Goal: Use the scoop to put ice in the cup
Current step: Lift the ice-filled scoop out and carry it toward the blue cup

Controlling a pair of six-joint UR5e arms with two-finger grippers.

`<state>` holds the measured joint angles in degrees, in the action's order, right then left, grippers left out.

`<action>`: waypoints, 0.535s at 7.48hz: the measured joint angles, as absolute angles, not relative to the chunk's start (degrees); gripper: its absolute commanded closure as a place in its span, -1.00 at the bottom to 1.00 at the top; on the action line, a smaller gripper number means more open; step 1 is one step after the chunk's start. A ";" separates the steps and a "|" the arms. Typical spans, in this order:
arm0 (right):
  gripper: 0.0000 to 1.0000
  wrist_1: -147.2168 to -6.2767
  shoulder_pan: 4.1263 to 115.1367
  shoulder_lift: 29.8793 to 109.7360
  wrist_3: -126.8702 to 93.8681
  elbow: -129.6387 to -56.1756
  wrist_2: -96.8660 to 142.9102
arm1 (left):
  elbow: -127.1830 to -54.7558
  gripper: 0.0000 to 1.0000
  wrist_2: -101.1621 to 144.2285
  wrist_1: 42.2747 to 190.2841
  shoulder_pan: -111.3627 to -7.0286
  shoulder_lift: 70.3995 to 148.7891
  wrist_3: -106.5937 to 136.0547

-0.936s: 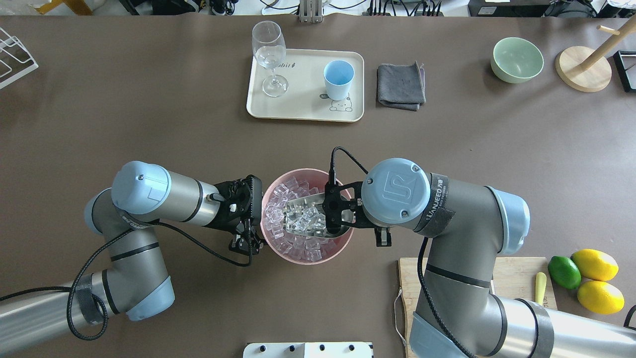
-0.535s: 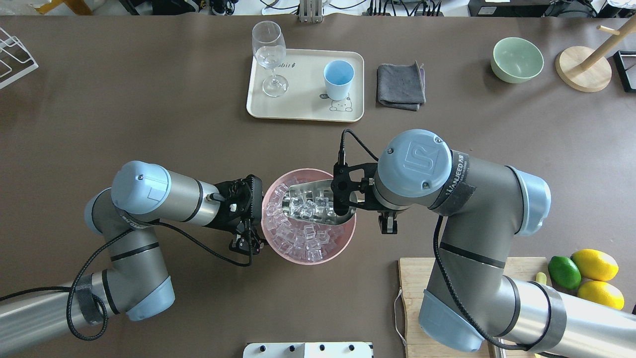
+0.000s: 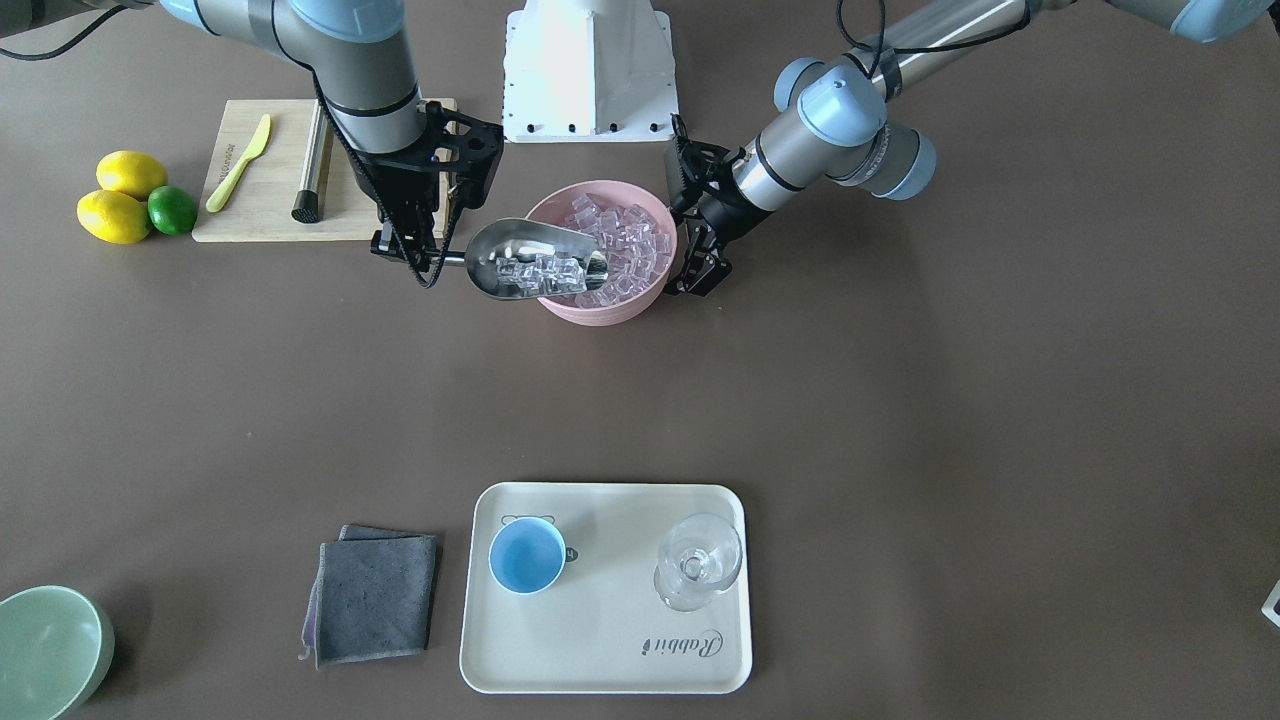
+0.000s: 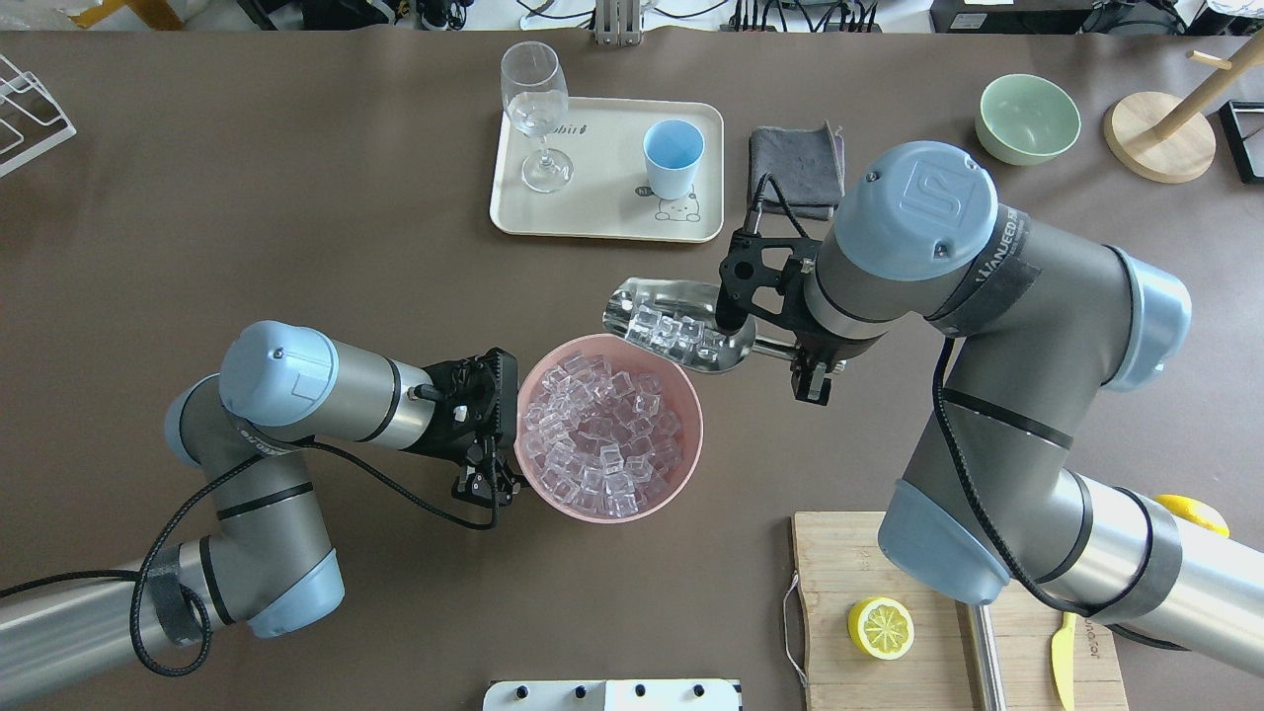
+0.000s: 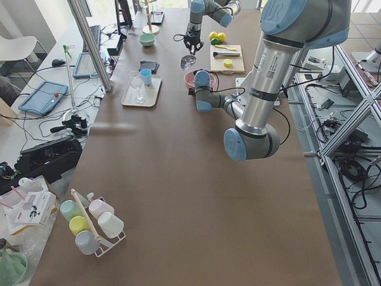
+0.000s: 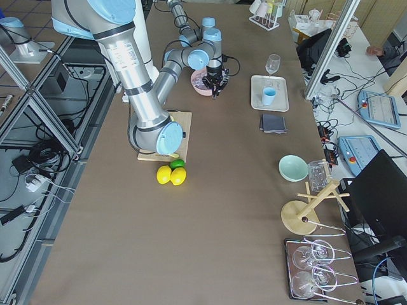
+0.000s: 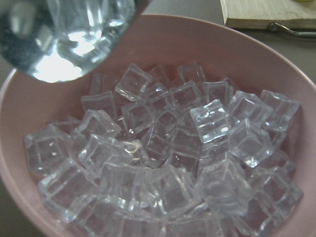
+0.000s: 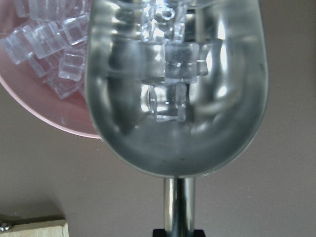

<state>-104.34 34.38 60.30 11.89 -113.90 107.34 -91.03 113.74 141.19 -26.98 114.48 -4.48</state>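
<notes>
Right end effector (image 4: 798, 357) holding one scoop (image 4: 681, 326)

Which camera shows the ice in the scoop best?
Overhead exterior: the scoop is against the brown table, its ice clear. Front-facing overlaps them with the bowl's ice; right wrist adds reflections; side views are too far.

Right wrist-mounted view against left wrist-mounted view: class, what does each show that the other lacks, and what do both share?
Only the right wrist view shows the scoop from inside, a few cubes of ice lying in it, and its rod handle. Only the left wrist view shows the pink bowl heaped with ice and the scoop from outside. Both show the scoop, ice, the bowl and a corner of the wooden board.
</notes>
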 measured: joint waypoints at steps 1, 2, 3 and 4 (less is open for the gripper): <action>1.00 -105.62 36.15 60.28 6.55 -113.61 109.26 | -90.99 -0.97 113.77 141.23 -26.98 114.01 -4.49; 1.00 -106.76 37.28 60.10 0.56 -113.34 110.37 | -90.88 -0.97 113.80 141.23 -26.98 113.66 -4.52; 1.00 -107.37 38.40 59.47 -5.52 -112.12 111.79 | -90.75 -0.97 113.81 141.07 -26.98 113.45 -4.55; 1.00 -107.63 40.18 57.62 -9.51 -109.24 114.18 | -90.67 -0.97 113.84 140.91 -26.98 112.89 -4.59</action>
